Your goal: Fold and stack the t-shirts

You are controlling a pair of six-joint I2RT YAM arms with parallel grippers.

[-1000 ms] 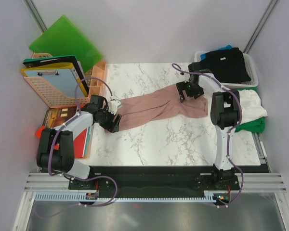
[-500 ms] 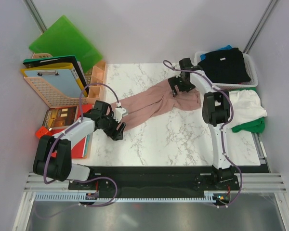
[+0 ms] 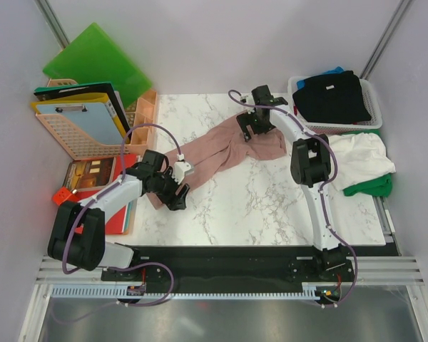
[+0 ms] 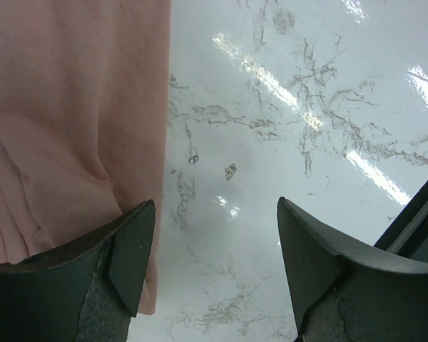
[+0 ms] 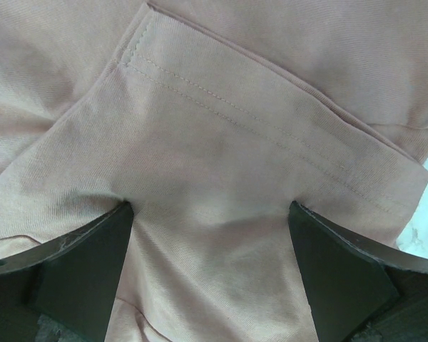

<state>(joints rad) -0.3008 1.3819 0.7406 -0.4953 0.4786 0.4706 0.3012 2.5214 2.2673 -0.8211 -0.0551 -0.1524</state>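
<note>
The dusty pink t-shirt (image 3: 215,152) lies bunched in a diagonal strip across the marble table. My left gripper (image 3: 174,187) is open at its near-left end. In the left wrist view (image 4: 212,265) bare marble lies between the jaws and the shirt's edge (image 4: 71,107) runs under the left finger (image 4: 128,256). My right gripper (image 3: 252,127) is open at the shirt's far-right end. In the right wrist view (image 5: 210,267) its jaws are spread wide, with a hemmed fold of the pink cloth (image 5: 221,142) between them.
A white basket (image 3: 371,91) at the back right holds a black shirt (image 3: 335,96) over a blue one (image 3: 334,70). White (image 3: 364,153) and green (image 3: 371,187) shirts lie at the right edge. A green folder (image 3: 96,64), a crate of clipboards (image 3: 78,125) and a red folder (image 3: 119,206) are on the left.
My right gripper has moved left and farther back, taking the shirt's right end with it. My left gripper has moved nearer and slightly right. The shirt is shorter and more bunched.
</note>
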